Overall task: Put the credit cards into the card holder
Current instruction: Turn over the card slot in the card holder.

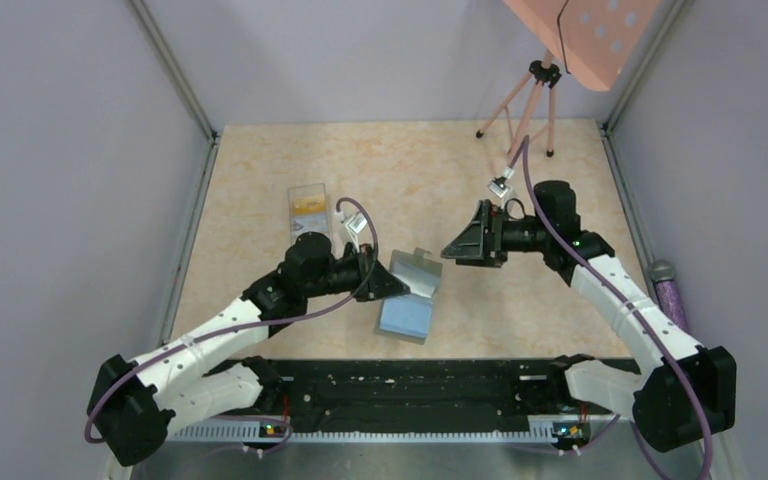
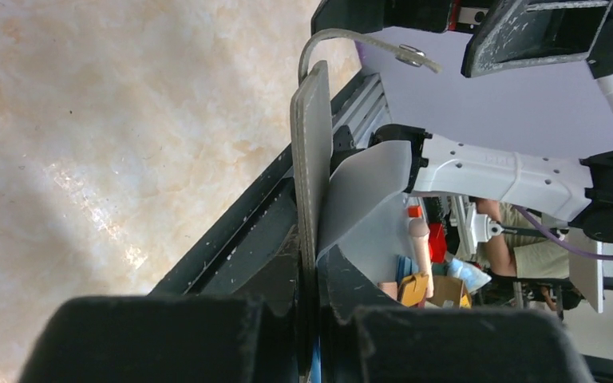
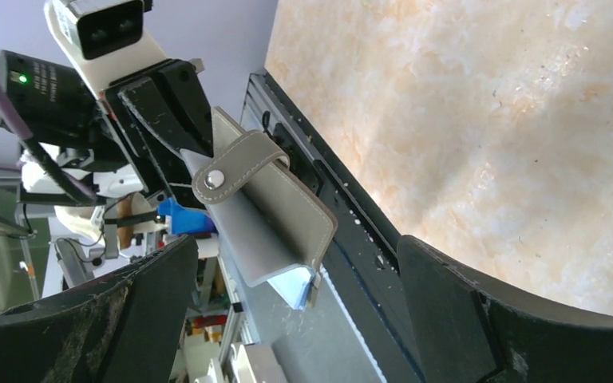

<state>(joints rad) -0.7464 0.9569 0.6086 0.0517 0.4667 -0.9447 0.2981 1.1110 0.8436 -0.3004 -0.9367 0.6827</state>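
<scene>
Black left gripper (image 1: 398, 287) pinches shut on the open grey leather-like folding card holder (image 1: 407, 315), pale blue inside, over the marbled beige bench (image 1: 440, 170). Black right gripper (image 1: 463, 232) gapes wide, empty, nearby. Orange-yellow credit cards (image 1: 307, 207) lie in a clear plastic box (image 1: 308, 228).

The card holder (image 1: 412, 300) is near the middle of the surface (image 1: 410, 170), with the left hand (image 1: 388, 285) touching its 9 o'clock edge. The right hand (image 1: 463, 245) is at its 1 o'clock, near but apart. A box (image 1: 305, 190) lies at its 10 o'clock, behind the left arm, with credit cards (image 1: 307, 208) in it. A tripod (image 1: 532, 100) stands well apart at 1 o'clock, by the far edge.
</scene>
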